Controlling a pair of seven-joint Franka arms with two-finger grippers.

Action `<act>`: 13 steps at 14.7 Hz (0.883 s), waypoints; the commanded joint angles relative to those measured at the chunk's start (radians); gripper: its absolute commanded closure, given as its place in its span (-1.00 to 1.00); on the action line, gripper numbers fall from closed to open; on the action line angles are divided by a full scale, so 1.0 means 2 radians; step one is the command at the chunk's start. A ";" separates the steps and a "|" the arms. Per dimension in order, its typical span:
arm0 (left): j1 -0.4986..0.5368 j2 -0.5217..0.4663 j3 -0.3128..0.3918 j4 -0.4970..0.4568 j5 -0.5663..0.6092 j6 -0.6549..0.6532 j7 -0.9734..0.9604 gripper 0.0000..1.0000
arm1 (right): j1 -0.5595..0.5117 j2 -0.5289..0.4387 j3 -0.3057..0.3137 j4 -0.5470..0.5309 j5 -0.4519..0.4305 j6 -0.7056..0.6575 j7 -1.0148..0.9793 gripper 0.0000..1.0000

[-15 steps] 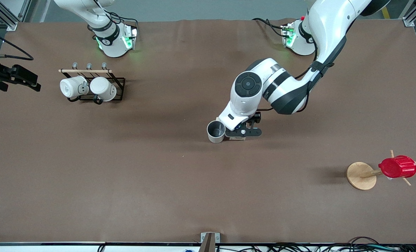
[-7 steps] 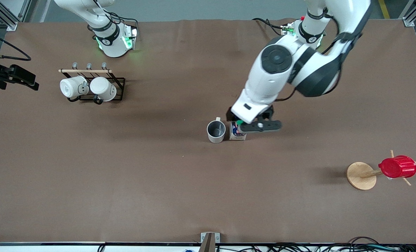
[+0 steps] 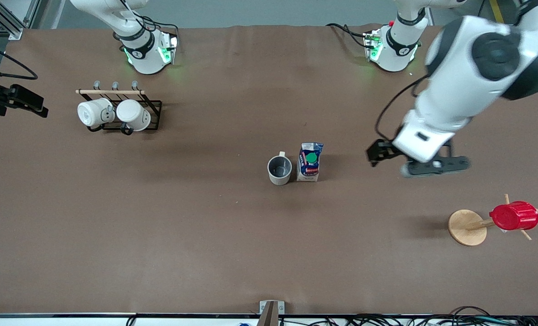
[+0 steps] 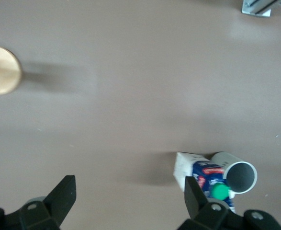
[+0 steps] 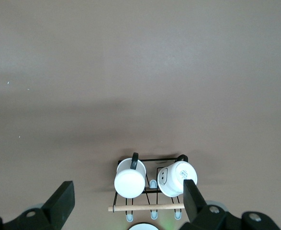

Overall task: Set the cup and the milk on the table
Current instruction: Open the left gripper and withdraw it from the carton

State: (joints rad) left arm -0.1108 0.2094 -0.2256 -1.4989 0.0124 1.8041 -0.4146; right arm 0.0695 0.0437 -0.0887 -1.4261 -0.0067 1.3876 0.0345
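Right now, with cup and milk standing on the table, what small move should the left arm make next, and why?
Probably keep drawing the left gripper back toward its base. The cup and milk both stand upright, side by side, on the table; the gripper is open, empty, over bare table. The right gripper waits above the mug rack.

We are looking at a robotics lab: two arm bases bolted at twelve o'clock of a brown-covered table, aluminium framing at the corners, and loose cables along six o'clock.
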 commanded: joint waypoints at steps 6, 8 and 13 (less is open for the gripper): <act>-0.003 -0.105 0.125 -0.048 -0.035 -0.072 0.213 -1.00 | -0.012 -0.003 0.015 -0.001 0.008 0.000 0.001 -1.00; 0.002 -0.125 0.131 -0.066 -0.029 -0.071 0.218 -1.00 | -0.012 -0.003 0.015 -0.001 0.008 0.000 0.002 -1.00; 0.002 -0.125 0.142 -0.067 -0.012 -0.074 0.222 -1.00 | -0.011 -0.003 0.016 -0.001 0.009 0.009 0.001 -1.00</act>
State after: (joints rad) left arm -0.1018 -0.0280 0.0509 -1.6132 -0.0373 1.6594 0.0143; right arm 0.0643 0.0437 -0.0727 -1.4259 -0.0057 1.4007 0.0344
